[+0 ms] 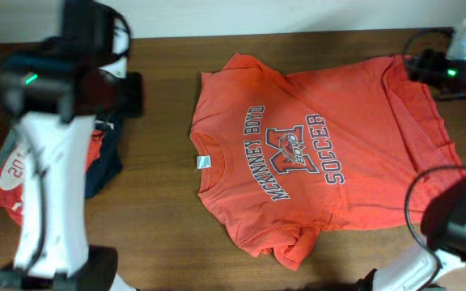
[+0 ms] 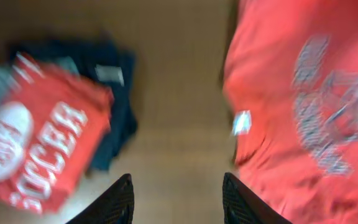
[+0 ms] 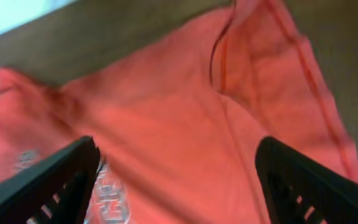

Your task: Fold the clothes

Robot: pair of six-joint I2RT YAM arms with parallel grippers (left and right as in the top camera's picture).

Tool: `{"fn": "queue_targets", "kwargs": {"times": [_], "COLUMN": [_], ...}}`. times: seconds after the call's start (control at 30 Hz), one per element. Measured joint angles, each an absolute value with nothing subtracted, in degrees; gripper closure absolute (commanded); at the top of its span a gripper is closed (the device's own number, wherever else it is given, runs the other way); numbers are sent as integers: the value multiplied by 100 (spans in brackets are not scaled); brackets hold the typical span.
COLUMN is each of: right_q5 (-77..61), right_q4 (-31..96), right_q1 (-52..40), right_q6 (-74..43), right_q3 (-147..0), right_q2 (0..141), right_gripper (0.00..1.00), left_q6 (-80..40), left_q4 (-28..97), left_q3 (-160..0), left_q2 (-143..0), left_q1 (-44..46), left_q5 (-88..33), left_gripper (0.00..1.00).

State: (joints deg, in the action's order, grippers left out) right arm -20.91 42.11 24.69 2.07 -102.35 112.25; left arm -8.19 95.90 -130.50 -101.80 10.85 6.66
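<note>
The clothes include one orange-red T-shirt (image 1: 322,153) lying spread on the wooden table, navy soccer print up, collar and white neck tag (image 1: 204,162) to the left. Its hem at the right is partly turned over (image 1: 415,105). In the left wrist view my left gripper (image 2: 177,177) hangs open over bare table, with the T-shirt (image 2: 303,93) to its right; nothing is between its fingers. My right gripper (image 3: 176,142) stands wide open above the T-shirt (image 3: 185,112) near the turned-over hem and holds nothing.
A folded red shirt with white lettering (image 1: 6,174) and dark navy garments (image 1: 108,162) are stacked at the left edge, under the left arm (image 1: 47,162). The right arm (image 1: 459,218) and its cables fill the right edge. A white part of the right gripper shows at the back right.
</note>
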Motion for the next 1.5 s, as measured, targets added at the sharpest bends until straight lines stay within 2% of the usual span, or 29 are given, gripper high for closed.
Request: {"fn": "queue_targets", "kwargs": {"times": [0.27, 0.57, 0.7, 0.83, 1.2, 1.33, 1.5], "right_q5": [-1850, -1820, -1820, -1820, -1627, -1566, -1527], "right_q4": [3162, 2523, 2517, 2523, 2569, 2576, 2633], "right_q1": [2349, 2357, 2357, 2346, 2287, 2287, 2287], "right_q6": [349, 368, 377, 405, 390, 381, 325], "right_q3": [-10232, -10232, -10232, -10232, -10232, -10230, -10206], "right_q2": [12639, 13336, 13378, 13384, 13432, 13432, 13434], "right_gripper": [18, 19, 27, 40, 43, 54, 78], "left_q6": [-893, -910, -910, -1020, -1103, -1105, -1122], "left_q4": [9113, 8726, 8665, 8646, 8643, 8621, 8606], "left_q3": [-11417, -10857, -10857, -10857, -10857, -10857, -10857], "left_q2": [-10243, -10243, -10243, -10243, -10243, -10243, -10243], "left_q1": [1107, 1293, 1297, 1297, 1308, 1339, 1363], "left_q5": [620, 582, 582, 582, 580, 582, 580], "left_gripper": [54, 53, 52, 52, 53, 52, 52]}}
